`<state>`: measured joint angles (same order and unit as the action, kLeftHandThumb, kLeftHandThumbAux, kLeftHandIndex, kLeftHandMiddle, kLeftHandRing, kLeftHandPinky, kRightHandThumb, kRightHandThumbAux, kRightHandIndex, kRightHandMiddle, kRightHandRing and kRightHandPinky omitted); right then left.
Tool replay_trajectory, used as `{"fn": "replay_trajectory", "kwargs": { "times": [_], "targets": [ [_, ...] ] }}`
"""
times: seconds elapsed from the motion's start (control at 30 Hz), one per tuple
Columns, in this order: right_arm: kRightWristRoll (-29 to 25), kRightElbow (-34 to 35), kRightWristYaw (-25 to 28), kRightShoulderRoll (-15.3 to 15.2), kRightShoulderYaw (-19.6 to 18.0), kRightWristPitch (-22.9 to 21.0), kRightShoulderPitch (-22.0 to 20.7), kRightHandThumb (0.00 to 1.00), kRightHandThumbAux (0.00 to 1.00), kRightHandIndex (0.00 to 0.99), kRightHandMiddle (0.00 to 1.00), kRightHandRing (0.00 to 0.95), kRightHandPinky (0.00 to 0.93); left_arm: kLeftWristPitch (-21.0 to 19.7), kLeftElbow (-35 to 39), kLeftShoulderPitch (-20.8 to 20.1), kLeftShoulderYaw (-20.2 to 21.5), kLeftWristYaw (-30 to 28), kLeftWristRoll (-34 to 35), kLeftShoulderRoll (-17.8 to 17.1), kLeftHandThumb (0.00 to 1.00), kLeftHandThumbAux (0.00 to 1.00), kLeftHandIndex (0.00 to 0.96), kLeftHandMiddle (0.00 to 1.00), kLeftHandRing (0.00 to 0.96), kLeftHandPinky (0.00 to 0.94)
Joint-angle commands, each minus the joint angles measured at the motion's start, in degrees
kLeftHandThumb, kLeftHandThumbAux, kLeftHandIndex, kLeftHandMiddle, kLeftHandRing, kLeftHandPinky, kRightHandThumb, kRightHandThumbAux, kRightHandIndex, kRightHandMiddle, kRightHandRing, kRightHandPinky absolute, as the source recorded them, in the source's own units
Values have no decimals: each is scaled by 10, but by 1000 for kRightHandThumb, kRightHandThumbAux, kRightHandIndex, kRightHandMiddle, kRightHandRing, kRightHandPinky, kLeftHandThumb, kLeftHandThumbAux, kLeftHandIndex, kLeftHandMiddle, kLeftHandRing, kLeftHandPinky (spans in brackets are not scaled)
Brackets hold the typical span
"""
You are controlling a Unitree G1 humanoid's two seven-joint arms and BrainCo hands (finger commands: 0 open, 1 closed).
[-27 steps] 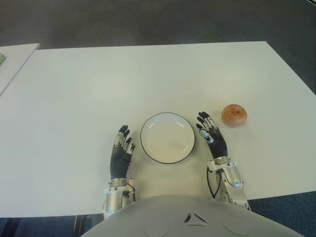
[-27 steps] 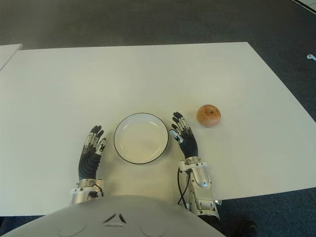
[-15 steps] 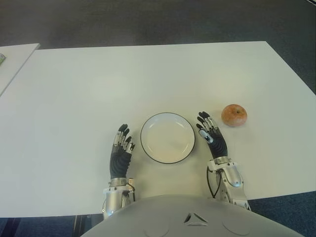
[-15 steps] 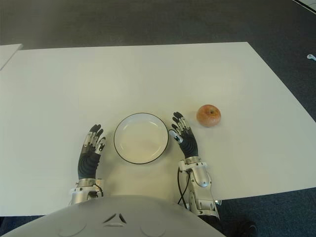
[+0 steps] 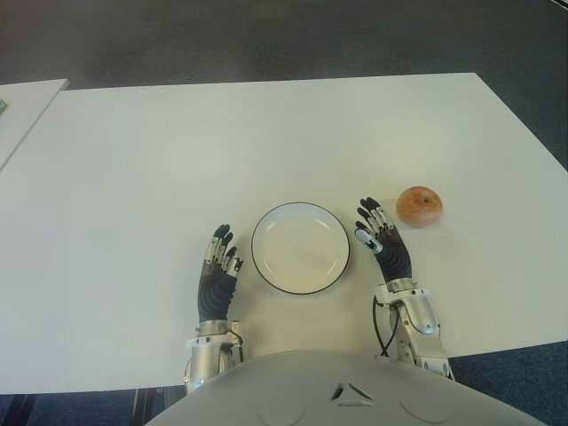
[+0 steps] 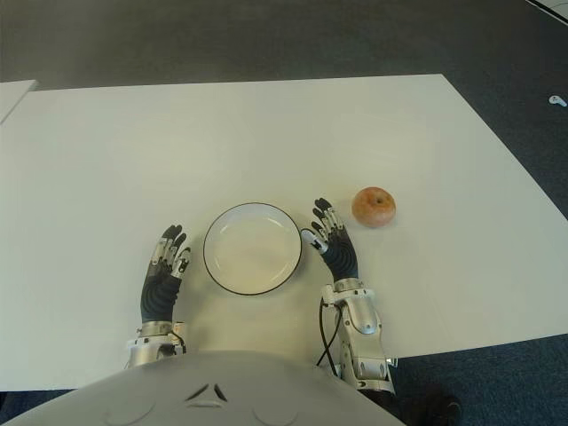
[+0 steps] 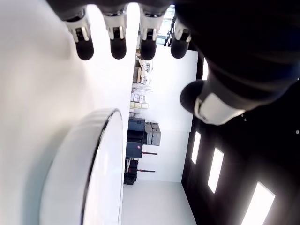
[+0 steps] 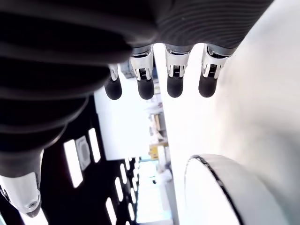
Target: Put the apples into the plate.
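I count one apple (image 5: 419, 206) on the white table (image 5: 266, 133), lying to the right of the plate (image 5: 300, 248) and a little farther from me, with bare table between them. It is round, so I can read no long axis; its stem dimple faces up and slightly toward my right. There is one plate, white with a dark rim, holding nothing, set near the front edge in the middle.

I see two hands, one on each side of the plate. My right hand (image 5: 382, 242) is just beside the plate's right rim, between plate and apple, fingers stretched out and slack, gripping nothing; the right wrist view shows the same four fingertips (image 8: 174, 86) straight in a row. The apple is near its fingertips but not touching. My left hand (image 5: 218, 269) shows just left of the plate, idle, fingers likewise extended and loose, nothing in its palm.
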<state>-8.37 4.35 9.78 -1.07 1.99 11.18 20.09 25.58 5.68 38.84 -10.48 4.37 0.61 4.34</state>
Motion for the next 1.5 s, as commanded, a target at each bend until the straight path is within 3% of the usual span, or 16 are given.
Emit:
{"fn": "replay_trajectory", "kwargs": {
  "times": [0.03,0.37,0.57,0.73,0.8,0.9,1.0,1.13,1.23,1.4,1.5],
  "targets": [
    [-20,14,1,5,-7,-21,-25,189,591,42,38,6,29,-17,-1,-7,-7,7,-9,14,194,594,19,33,24,12],
    [-22,79,-4,-4,-6,-76,-73,212,594,44,31,0,2,-22,5,-10,-13,15,-3,21,215,586,25,36,28,14],
    [-5,72,-12,-6,-12,-71,-112,219,590,47,28,0,5,-21,-6,-20,-14,18,-4,19,209,584,23,34,25,5],
    [60,28,-38,-22,-16,-20,-165,229,575,57,15,0,1,-25,-1,-20,-17,22,-9,19,213,590,26,39,29,11],
    [119,4,-62,-40,-13,24,-188,298,576,61,11,0,25,-24,-1,-21,-19,23,-9,19,216,596,29,42,33,24],
    [163,-20,-84,-54,-12,61,-204,345,574,66,13,2,50,-23,-2,-24,-20,24,-8,20,220,603,32,45,37,35],
    [238,-53,-115,-92,-6,118,-236,387,550,76,23,9,49,-19,-6,-28,-21,23,-3,24,230,603,34,48,40,30],
    [328,-101,-136,-167,-6,140,-313,408,517,88,31,12,34,-31,-5,-31,-21,20,4,24,236,599,29,43,35,17],
    [419,-128,-138,-230,11,126,-361,403,490,79,19,4,10,-38,-5,-34,-21,22,4,25,233,600,24,37,30,7],
    [518,-151,-138,-295,44,108,-404,388,473,61,4,0,1,-37,-3,-34,-22,24,2,26,232,602,26,37,28,3],
    [583,-212,-142,-348,76,104,-455,363,456,36,1,0,0,-36,0,-31,-24,24,2,26,230,591,33,39,25,0]
  ]
}}
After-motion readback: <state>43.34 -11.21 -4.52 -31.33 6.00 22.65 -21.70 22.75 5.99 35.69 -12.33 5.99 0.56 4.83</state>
